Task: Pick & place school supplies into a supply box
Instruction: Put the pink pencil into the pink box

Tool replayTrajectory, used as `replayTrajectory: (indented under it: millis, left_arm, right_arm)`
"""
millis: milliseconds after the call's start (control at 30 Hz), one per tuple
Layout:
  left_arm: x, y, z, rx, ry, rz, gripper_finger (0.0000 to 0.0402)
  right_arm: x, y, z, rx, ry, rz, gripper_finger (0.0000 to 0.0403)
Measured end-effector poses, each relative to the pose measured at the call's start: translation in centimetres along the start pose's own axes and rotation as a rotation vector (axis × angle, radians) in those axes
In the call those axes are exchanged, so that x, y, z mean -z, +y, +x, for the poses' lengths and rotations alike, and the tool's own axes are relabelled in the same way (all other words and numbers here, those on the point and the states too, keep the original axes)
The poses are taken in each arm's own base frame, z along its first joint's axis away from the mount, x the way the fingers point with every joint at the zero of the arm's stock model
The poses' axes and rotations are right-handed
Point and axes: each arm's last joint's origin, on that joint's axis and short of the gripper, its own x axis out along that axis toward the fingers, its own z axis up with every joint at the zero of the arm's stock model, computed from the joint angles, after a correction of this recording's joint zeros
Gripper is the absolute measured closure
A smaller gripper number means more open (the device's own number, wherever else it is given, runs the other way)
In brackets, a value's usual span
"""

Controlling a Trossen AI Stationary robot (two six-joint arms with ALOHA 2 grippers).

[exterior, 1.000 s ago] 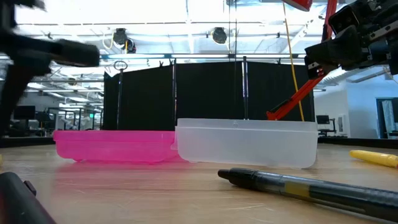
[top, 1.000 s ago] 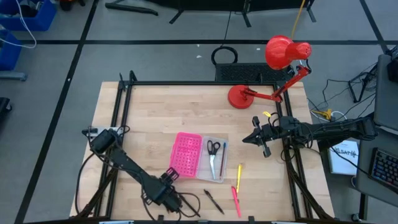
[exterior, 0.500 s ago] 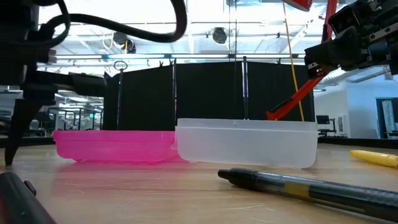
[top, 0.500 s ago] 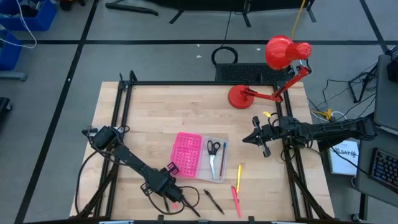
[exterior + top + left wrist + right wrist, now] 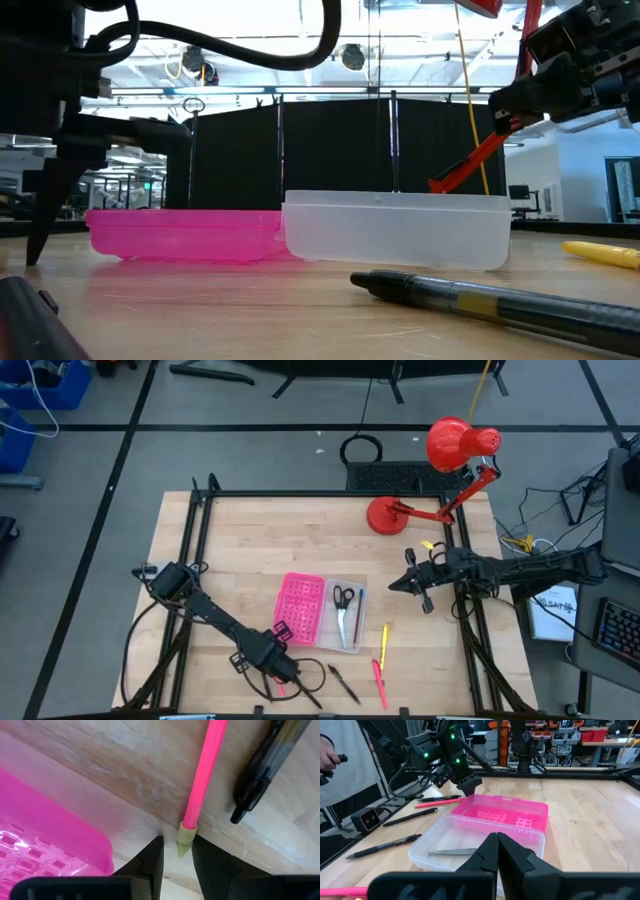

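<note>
At the lower centre of the high view, the left tool is spread around a pink pencil's tip beside the supply box; it should be closed squarely before lifting. The right tool, pressed together, waits at centre right.

The table is evenly and brightly lit from overhead, with only soft shadows cast. In the low view, ceiling lights glare, and the nearest black pen is blurred.
</note>
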Motion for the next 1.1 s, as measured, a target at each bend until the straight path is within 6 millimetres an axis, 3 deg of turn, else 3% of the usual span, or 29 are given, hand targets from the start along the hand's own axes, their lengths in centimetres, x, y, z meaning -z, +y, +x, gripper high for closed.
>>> replayTrajectory:
  millis: [967,1100]
  left_arm:
    - [-1.1,-1.0,-0.2,-0.002,-0.084,0.092,0.0294]
    - [-1.3,-0.9,-0.2,0.002,-0.102,0.069,0.031]
  right_arm:
    - [0.4,-0.1,0.3,0.0,0.039,0.0,0.0403]
    - [0.4,-0.1,0.3,0.0,0.039,0.001,0.0403]
